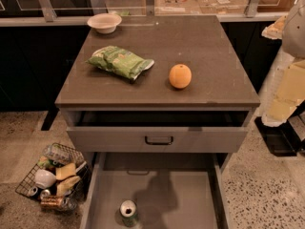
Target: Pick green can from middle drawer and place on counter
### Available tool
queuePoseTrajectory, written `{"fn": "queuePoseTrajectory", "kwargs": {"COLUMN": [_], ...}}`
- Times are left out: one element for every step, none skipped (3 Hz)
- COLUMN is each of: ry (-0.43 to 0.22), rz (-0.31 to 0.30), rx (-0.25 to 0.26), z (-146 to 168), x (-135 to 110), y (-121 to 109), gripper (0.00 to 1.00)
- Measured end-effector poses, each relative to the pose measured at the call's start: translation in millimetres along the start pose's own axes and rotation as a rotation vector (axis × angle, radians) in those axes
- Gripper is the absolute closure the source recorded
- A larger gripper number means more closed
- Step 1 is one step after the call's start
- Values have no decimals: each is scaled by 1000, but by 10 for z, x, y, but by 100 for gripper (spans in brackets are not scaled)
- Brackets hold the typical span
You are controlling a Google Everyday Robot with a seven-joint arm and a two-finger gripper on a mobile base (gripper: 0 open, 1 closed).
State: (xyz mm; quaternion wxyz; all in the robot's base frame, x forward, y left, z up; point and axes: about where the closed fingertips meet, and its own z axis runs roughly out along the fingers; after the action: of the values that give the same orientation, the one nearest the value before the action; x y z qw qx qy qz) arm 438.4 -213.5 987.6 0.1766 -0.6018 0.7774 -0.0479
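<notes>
The green can point(128, 213) stands upright on the grey floor of the middle drawer point(190, 204), near its front left, with its silver top and dark opening facing up. The middle drawer is pulled far out below the cabinet. The counter point(209, 51) is the brown-grey top above it. White and cream parts of my arm point(286, 89) show at the right edge, beside the cabinet. My gripper is in view there too. A dark shadow lies on the drawer floor to the right of the can.
On the counter lie a crinkled green snack bag point(120, 61), an orange point(180, 76) and a white bowl point(104, 23) at the back left. The shallower top drawer point(159, 138) with a black handle is partly open. A wire basket point(52, 178) of junk sits on the floor at the left.
</notes>
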Motion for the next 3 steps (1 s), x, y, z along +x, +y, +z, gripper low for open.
{"fn": "queuePoseTrajectory", "kwargs": {"ry": [-2, -64, -184], "rz": [0, 32, 78], "rx": [2, -3, 2], "z": [-5, 107, 388], "x": [-2, 104, 391], "y": [-1, 84, 366], "gripper": [0, 0, 0]}}
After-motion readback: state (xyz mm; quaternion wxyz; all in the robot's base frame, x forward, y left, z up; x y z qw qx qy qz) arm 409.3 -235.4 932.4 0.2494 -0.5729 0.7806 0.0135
